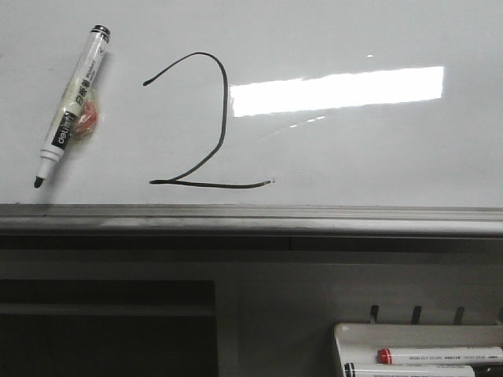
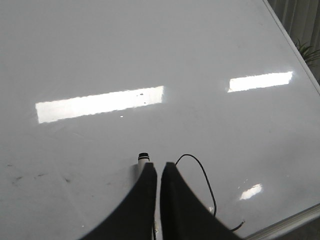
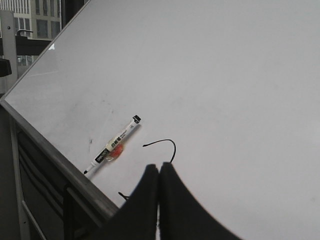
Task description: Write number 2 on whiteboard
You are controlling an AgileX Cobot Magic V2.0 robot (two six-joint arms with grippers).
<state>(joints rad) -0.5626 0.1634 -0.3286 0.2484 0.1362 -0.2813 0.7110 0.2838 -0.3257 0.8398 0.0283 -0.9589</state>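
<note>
The whiteboard (image 1: 354,157) carries a thin black number 2 (image 1: 226,102) with a curved top and a flat base stroke. An uncapped white marker (image 1: 73,102) with an orange-red blob on it rests against the board left of the digit, tip down near the rail. No gripper shows in the front view. My left gripper (image 2: 160,165) is shut and empty; the marker's end (image 2: 143,159) peeks out behind its fingers and part of the 2 (image 2: 205,177) shows beside them. My right gripper (image 3: 159,167) is shut and empty, off the board, with the marker (image 3: 114,147) and the 2 (image 3: 172,147) beyond it.
A grey metal rail (image 1: 251,220) runs along the board's bottom edge. Below it at the right hangs a small white pen tray (image 1: 346,338) holding a red-capped marker (image 1: 440,355). A bright ceiling light (image 1: 338,90) reflects right of the digit.
</note>
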